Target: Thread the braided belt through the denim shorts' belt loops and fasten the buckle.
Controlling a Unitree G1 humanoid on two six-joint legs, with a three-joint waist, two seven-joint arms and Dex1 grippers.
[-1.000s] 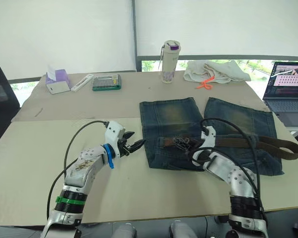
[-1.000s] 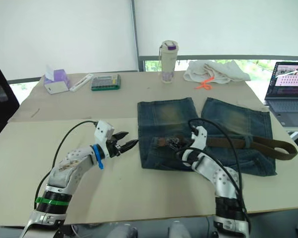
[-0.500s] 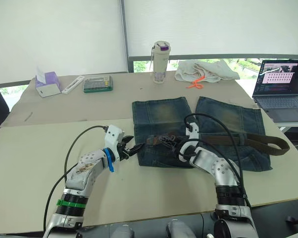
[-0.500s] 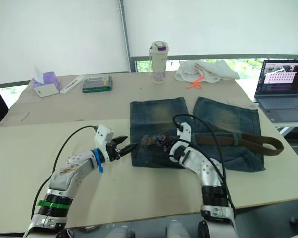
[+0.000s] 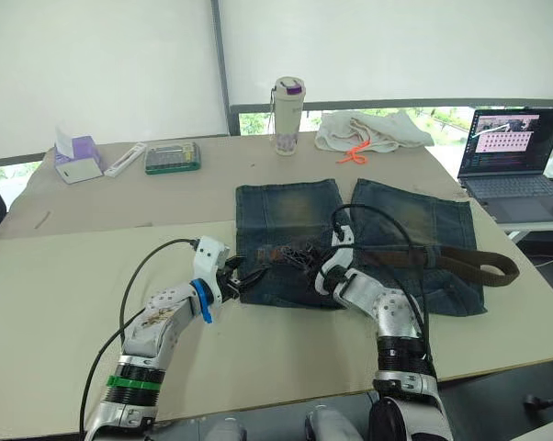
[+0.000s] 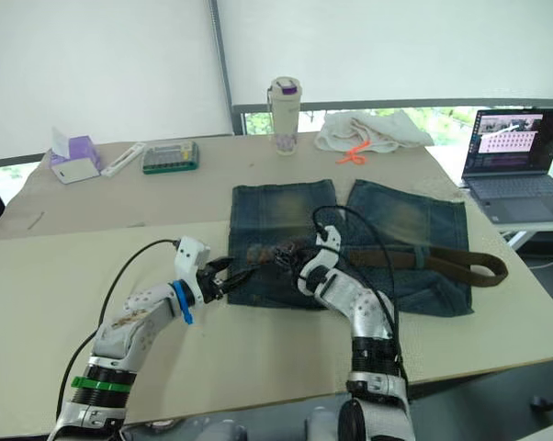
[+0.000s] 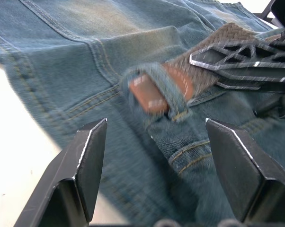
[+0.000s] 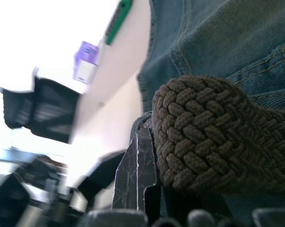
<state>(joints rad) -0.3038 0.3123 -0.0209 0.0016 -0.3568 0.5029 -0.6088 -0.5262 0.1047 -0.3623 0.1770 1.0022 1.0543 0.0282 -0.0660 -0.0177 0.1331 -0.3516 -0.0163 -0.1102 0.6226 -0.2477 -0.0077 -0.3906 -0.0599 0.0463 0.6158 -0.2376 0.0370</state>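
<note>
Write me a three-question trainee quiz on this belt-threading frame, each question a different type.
1. True or false: the left claw is open.
2. The brown tip of the braided belt pokes out of which part of the denim shorts? A) pocket B) belt loop C) leg hem
3. What does the right claw grip?

Key: 1 true; 2 B; 3 the braided belt.

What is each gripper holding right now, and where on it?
The right gripper pinches the braided belt near its leather-tipped end at the waistband. The left gripper holds nothing, fingers open.
</note>
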